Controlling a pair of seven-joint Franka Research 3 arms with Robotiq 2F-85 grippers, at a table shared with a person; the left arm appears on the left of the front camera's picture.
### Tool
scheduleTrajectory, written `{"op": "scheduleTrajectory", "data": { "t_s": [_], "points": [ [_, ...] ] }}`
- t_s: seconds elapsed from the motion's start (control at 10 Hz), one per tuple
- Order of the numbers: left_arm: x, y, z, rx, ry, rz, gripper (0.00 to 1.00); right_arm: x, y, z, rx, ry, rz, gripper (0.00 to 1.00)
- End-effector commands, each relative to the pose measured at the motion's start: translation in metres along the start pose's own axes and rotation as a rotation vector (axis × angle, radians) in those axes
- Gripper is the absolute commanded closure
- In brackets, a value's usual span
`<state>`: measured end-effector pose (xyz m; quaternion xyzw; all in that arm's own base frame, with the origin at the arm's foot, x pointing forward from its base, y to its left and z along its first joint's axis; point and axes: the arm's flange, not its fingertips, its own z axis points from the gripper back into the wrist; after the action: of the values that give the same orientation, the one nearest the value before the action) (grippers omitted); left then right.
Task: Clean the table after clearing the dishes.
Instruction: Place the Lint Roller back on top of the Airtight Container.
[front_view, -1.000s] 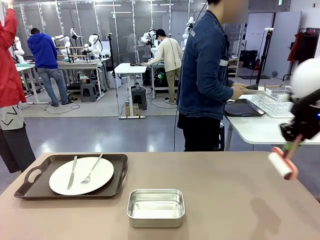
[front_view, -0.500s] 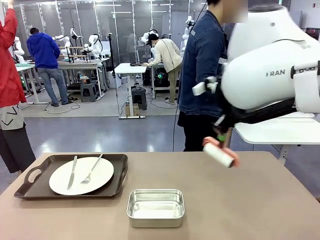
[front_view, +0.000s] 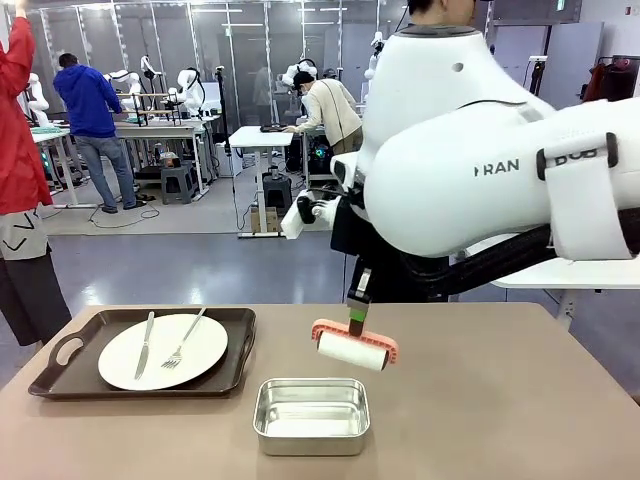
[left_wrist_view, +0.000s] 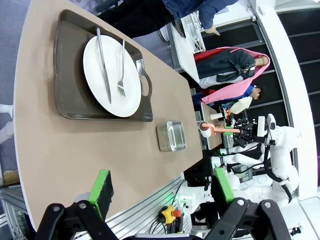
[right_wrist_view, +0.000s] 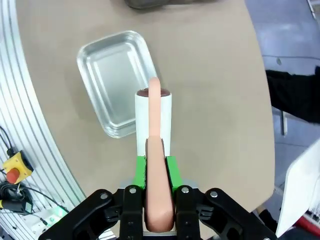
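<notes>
Right gripper (right_wrist_view: 155, 167): clenched on the pink handle of a lint roller (right_wrist_view: 153, 120); both green pads press the handle from the two sides.
Right arm: it comes in from the right and reaches across the middle of the front view, where the right gripper (front_view: 356, 308) points down to the table.
Lint roller in front view: the lint roller (front_view: 352, 350) hangs with its white roll tilted, its right end lower, just over the far rim of the steel pan (front_view: 311, 415); I cannot tell if it touches anything.
Lint roller in right wrist view: the roll overlaps one long edge of the steel pan (right_wrist_view: 117, 80), with bare table (right_wrist_view: 210, 75) on the other side.
Left gripper (left_wrist_view: 162, 187): released, fingers wide apart with nothing between them, high above the near side of the table (left_wrist_view: 60, 145).
Table (front_view: 480, 400): beige-brown; its right half is bare.
Tray (front_view: 240, 350): dark brown, on the left part of the table, lying flat.
Plate (front_view: 130, 365): round and white, in the middle of the tray.
Knife (front_view: 145, 345) and fork (front_view: 185, 340): on the plate, side by side, knife to the left.
Steel pan: near the middle of the table, near the right corner of the tray but apart from it.
Left wrist view: the tray (left_wrist_view: 67, 95), plate (left_wrist_view: 125, 102), knife (left_wrist_view: 103, 65), fork (left_wrist_view: 121, 70), steel pan (left_wrist_view: 171, 136) and lint roller (left_wrist_view: 215, 131) follow in one row.
</notes>
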<state>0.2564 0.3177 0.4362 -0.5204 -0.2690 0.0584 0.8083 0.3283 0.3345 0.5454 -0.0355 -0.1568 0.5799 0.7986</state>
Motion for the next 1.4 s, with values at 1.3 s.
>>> {"op": "scheduleTrajectory", "data": {
  "t_s": [1.3],
  "points": [
    [-0.001, -0.001, 0.003, -0.011, -0.009, -0.009, 0.0, 0.089, -0.005, -0.103, 0.188, 0.084, 0.332, 0.79]
  ]
}}
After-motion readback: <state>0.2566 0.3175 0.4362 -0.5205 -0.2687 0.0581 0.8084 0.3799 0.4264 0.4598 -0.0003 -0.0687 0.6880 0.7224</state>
